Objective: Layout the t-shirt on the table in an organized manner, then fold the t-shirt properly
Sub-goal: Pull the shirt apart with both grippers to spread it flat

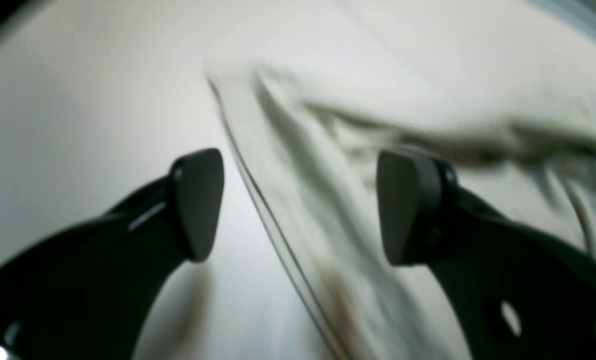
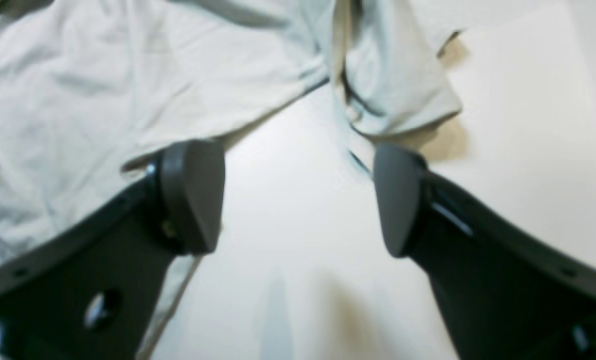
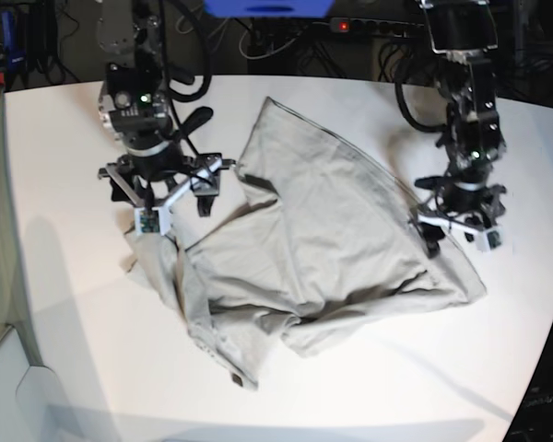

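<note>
**Both claws spread above a rumpled shirt on the white table**

The plain light beige-grey short-sleeved cotton t-shirt [image 3: 323, 249] lies crumpled near the middle of the large smooth matte white table [image 3: 64, 304], not yet flat. In the base view its body fans from a point at about 12 o'clock down to a folded, bunched edge running from 4 o'clock round to 7 o'clock, with a wrinkled strip of cloth trailing out at 8 o'clock.

The right gripper [image 2: 298, 197] hangs over the shirt's 9 o'clock side. Its dark pads stand wide apart with nothing between them but bare tabletop; in its wrist view creased cloth fills the 10 to 12 o'clock area and a hemmed sleeve sits at 1 o'clock.

The left gripper [image 1: 300, 205] hangs at the shirt's 3 o'clock edge. Its pads are likewise spread and grip nothing. In its blurred wrist view a stitched hem runs between them from 11 o'clock to 6 o'clock, with wrinkled fabric to the 3 o'clock side and bare table at 9 o'clock.
</note>
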Tool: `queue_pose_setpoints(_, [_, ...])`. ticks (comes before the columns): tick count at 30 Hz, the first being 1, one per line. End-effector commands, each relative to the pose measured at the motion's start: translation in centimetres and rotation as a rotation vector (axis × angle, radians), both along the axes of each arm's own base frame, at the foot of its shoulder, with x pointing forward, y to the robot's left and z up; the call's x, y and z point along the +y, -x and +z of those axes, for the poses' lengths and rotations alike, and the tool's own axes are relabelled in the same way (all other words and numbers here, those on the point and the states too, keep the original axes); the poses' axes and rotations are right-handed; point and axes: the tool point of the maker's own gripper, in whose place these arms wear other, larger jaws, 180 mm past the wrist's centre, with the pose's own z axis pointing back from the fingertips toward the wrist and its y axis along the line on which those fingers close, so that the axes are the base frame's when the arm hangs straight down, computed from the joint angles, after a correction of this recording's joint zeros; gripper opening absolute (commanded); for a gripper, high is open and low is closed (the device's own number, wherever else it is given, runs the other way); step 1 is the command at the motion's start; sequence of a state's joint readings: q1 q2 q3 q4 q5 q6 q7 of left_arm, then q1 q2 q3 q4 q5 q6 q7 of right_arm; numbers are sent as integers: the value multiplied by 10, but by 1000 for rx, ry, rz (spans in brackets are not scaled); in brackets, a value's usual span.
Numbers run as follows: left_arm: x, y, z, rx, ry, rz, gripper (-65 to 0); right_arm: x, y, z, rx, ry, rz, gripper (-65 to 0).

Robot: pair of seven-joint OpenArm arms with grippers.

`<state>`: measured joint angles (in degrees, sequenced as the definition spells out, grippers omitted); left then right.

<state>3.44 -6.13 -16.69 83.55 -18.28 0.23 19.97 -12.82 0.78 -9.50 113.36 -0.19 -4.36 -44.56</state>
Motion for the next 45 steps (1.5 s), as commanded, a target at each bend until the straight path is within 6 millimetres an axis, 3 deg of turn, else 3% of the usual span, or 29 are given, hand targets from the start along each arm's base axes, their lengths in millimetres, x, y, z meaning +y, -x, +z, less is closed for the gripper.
queue_pose_setpoints(1, [-4, -3, 10, -49, 11, 8, -187, -1, -9, 15, -61, -3, -3, -177])
queue_pose_setpoints(6, [-38, 26, -23, 22, 111, 25, -188, -2, -10, 16, -63, 8, 7, -177])
queue_pose_setpoints(12, [-53, 29, -32, 44, 154, 28, -188, -1, -10, 16, -63, 5, 6, -176])
queue_pose_setpoints(16, [-56, 37, -55, 101, 171, 35, -199, -2, -11, 16, -67, 10, 9, -176])
queue_pose_setpoints(20, [-58, 44, -81, 171, 187, 40, -324, -9, -13, 18, -76, 31, 8, -176])
queue_pose_setpoints(23, [-59, 49, -94, 208, 195, 42, -468, -13, -21, 26, -102, 45, 10, -176])
queue_pose_setpoints(25, [-58, 50, -96, 213, 193, 42, -603, -14, -27, 32, -120, 51, 11, -176])
queue_pose_setpoints(26, [-53, 50, -95, 212, 180, 43, -650, -18, -31, 36, -133, 63, 12, -176])
queue_pose_setpoints(29, [-31, 50, -92, 215, 133, 46, -627, -22, -44, 50, -176, 80, 14, -176])
queue_pose_setpoints(33, [7, 43, -80, 203, 44, 45, -645, -22, -64, 71, -239, 83, 12, -175])
queue_pose_setpoints(37, [36, 42, -71, 200, -25, 46, -645, -10, -80, 85, -278, 92, 67, -175])
queue_pose_setpoints(41, [56, 41, -64, 196, -68, 52, -645, 4, -104, 71, -240, 111, 143, -176])
queue_pose_setpoints(45, [78, 46, -59, 183, -61, 118, -645, 4, -130, 55, -185, 119, 152, -176])
